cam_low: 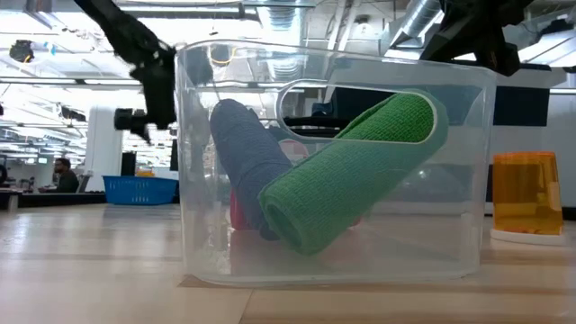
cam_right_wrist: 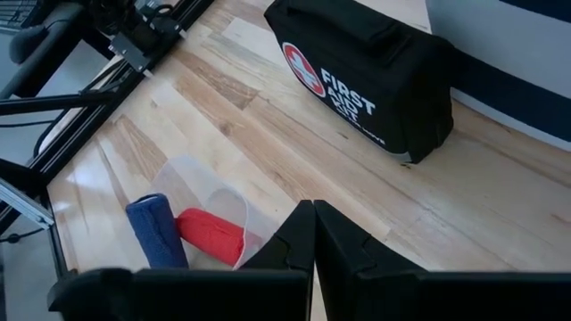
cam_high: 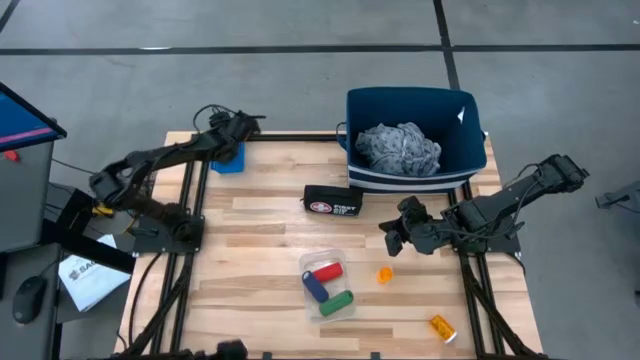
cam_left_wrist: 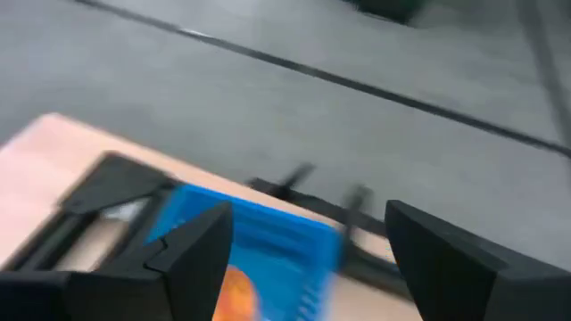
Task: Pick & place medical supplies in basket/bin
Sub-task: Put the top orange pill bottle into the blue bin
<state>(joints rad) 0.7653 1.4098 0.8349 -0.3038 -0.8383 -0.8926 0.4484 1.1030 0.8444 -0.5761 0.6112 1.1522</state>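
The navy-blue bin (cam_high: 415, 165) stands at the table's far right, and the grey mottled cloth (cam_high: 400, 148) lies inside it. Red, blue and green rolls (cam_high: 328, 284) lie in a clear tub (cam_low: 333, 261) near the front middle. The blue roll (cam_right_wrist: 156, 234) and the red roll (cam_right_wrist: 212, 235) also show in the right wrist view. One orange pill bottle (cam_high: 384, 274) stands right of the tub, and another (cam_high: 442, 327) lies near the front edge. My right gripper (cam_high: 395, 232) is shut and empty, high over the table between the tub and the bin. My left gripper (cam_high: 235, 135) is open above a small blue basket (cam_high: 230, 158) at the far left.
A black first-aid pouch (cam_high: 333, 200) lies in front of the bin and also shows in the right wrist view (cam_right_wrist: 366, 80). Something orange (cam_left_wrist: 236, 290) shows in the small blue basket (cam_left_wrist: 259, 241). Bare wood lies left of the tub.
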